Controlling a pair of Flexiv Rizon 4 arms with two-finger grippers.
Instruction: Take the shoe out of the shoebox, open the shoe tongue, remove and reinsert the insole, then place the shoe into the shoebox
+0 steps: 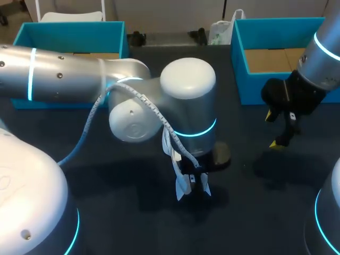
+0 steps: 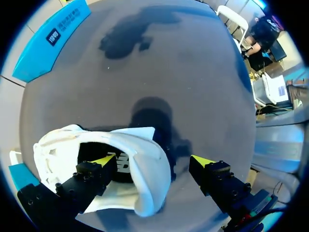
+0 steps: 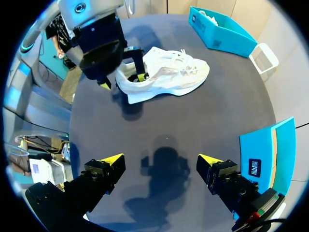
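A dark label with white print, too small to read, sits on the right shoebox (image 3: 270, 145). In the head view that box stands at 1 o'clock and the left shoebox (image 1: 69, 34) at 11. The white, soft-sided shoe (image 3: 164, 75) lies on the dark table (image 3: 217, 111), near 5 o'clock. The left gripper (image 2: 153, 160) gapes wide, 1 finger inside the heel opening, gripping nothing. The right gripper (image 3: 160, 158) hangs wide apart and empty at 3 o'clock.

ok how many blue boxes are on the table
2. The left blue box stands at the table's far left corner, behind the left arm; the right blue box at the far right corner. That arm covers some table, so another could be hidden.
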